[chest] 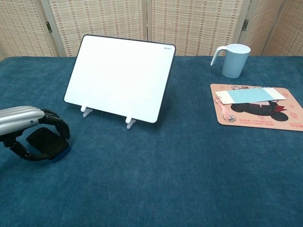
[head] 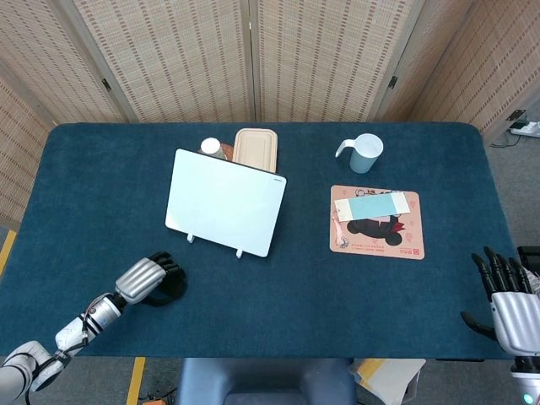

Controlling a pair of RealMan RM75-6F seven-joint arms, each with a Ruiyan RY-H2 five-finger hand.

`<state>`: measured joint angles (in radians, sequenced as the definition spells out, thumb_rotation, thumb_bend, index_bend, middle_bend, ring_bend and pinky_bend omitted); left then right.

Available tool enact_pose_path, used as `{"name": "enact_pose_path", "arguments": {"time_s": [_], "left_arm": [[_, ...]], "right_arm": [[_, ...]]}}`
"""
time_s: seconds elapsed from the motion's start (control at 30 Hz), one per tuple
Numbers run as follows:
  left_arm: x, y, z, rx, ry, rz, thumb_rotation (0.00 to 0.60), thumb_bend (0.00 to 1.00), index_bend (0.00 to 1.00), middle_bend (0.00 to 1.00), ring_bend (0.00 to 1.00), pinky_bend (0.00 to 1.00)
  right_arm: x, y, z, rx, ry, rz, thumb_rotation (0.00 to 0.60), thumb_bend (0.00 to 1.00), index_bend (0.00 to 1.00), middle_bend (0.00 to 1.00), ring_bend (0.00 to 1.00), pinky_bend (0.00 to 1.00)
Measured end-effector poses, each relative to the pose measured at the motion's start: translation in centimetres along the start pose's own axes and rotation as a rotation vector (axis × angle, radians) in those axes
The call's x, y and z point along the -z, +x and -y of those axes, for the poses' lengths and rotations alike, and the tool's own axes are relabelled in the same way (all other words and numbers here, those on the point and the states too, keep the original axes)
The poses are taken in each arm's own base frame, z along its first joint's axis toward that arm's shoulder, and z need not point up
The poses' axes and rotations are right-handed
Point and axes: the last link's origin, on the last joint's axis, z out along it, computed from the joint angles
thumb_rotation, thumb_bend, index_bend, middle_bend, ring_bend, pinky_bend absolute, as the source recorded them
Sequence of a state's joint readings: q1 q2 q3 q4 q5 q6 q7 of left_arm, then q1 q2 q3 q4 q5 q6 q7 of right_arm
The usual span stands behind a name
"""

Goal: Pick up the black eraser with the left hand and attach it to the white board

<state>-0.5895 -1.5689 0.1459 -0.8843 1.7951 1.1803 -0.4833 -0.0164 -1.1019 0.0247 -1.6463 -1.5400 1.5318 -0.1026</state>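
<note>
The black eraser (head: 175, 288) (chest: 44, 141) with a blue base lies near the table's front left corner. My left hand (head: 148, 279) (chest: 26, 124) has its fingers curled over the eraser's top and its thumb against the near side, gripping it; the eraser looks slightly tilted at table level. The white board (head: 226, 202) (chest: 120, 78) leans on its small white feet, up and to the right of the hand. My right hand (head: 509, 304) hangs off the table's front right corner with its fingers spread and nothing in it; the chest view does not show it.
A light blue mug (head: 364, 153) (chest: 233, 60) stands at the back right, with a printed pad (head: 376, 221) (chest: 258, 106) in front of it. A wooden box (head: 255, 147) and a small cup (head: 210, 148) sit behind the board. A folding screen lines the far side.
</note>
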Motion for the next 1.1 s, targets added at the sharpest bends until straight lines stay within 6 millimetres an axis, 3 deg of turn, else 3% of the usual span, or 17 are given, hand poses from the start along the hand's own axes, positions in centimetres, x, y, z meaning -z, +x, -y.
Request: {"name": "enact_pose_path", "arguments": {"time_s": [0.37,0.77,1.1], "left_arm": [[0.2,0.9,-0.1,-0.003,-0.007,-0.087,0.600,0.33,0.43,0.49,0.39,0.24],[0.4,5.8,-1.5,0.095,0.042,-0.479,0.600,0.34,0.43,0.49,0.40,0.24],[-4.0,6.9,-4.7,0.133,0.029,-0.648,0.600,0.33,0.43,0.49,0.40,0.24]], "right_arm": [[-0.2,-0.1,0.1,0.002,0.006,0.010,0.600,0.20,0.00,0.00,0.00,0.00],[0.3,0.1,0.1,-0.011,0.031,0.006,0.600,0.20,0.00,0.00,0.00,0.00],[0.2,0.2,-0.1,-0.025,0.041,0.022,0.600,0.20,0.00,0.00,0.00,0.00]]}}
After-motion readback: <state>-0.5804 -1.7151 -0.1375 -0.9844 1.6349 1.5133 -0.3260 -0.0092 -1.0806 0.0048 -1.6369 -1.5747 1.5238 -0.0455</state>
